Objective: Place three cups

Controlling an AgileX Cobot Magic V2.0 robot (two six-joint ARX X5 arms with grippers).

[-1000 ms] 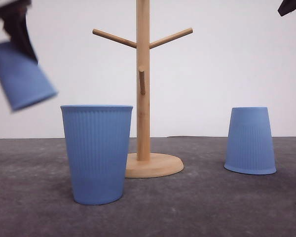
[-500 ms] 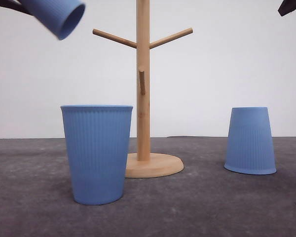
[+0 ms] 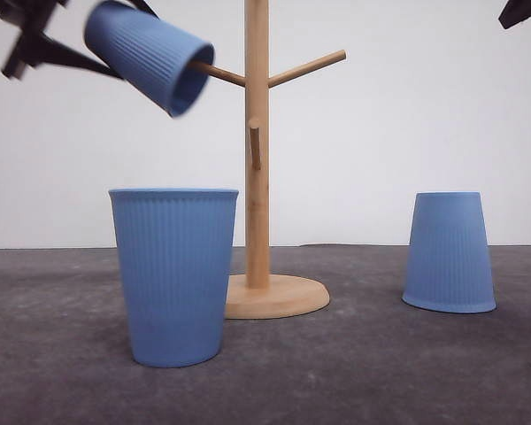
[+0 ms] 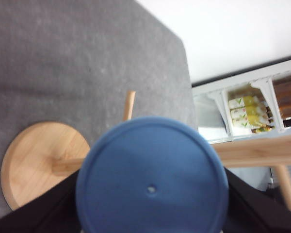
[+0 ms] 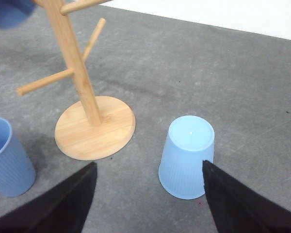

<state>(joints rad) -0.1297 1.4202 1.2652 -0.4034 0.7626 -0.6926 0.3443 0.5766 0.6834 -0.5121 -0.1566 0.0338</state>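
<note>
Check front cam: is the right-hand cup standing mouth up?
No, the right-hand cup sits upside down, wide rim on the table.

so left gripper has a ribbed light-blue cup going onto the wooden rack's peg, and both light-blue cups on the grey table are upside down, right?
Not both. In the front view the near ribbed light-blue cup stands upright, mouth up; just the far light-blue cup is upside down. Otherwise right: the left gripper has the third blue cup on the wooden rack's upper left peg.
</note>
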